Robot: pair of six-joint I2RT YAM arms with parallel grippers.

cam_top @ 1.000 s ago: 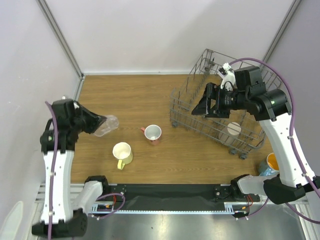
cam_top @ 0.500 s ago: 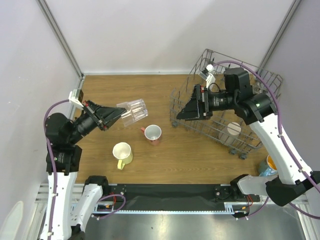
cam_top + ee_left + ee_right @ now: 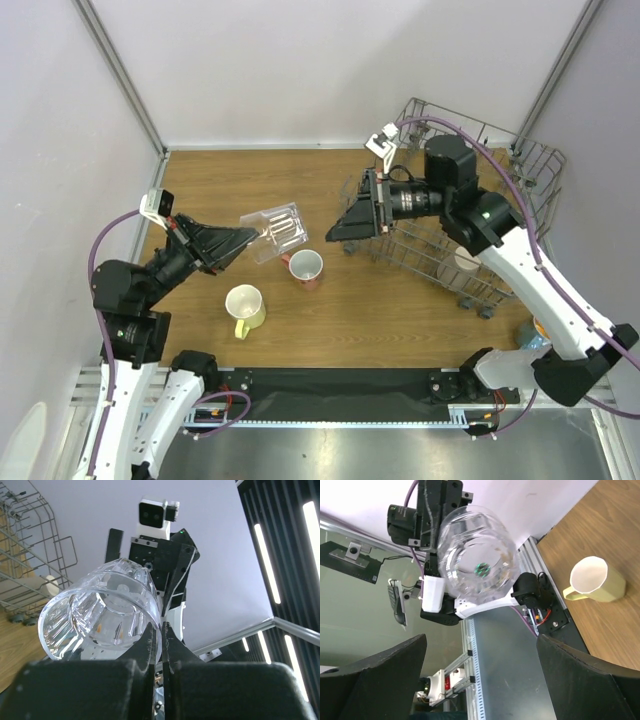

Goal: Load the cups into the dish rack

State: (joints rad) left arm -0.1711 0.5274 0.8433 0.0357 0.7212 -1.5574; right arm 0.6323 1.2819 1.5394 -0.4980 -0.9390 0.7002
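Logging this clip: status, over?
Left gripper shut on glass, aloft. Right gripper open, facing it. Cup in rack; yellow mug, pink mug, blue mug on table. Nothing between glass and right gripper.

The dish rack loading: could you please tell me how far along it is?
Done: one beige cup sits in the dish rack. In hand: the left gripper holds the clear glass in the air, facing the open right gripper. Left: that glass, plus the salmon-pink mug, pale yellow mug and blue mug on the table.
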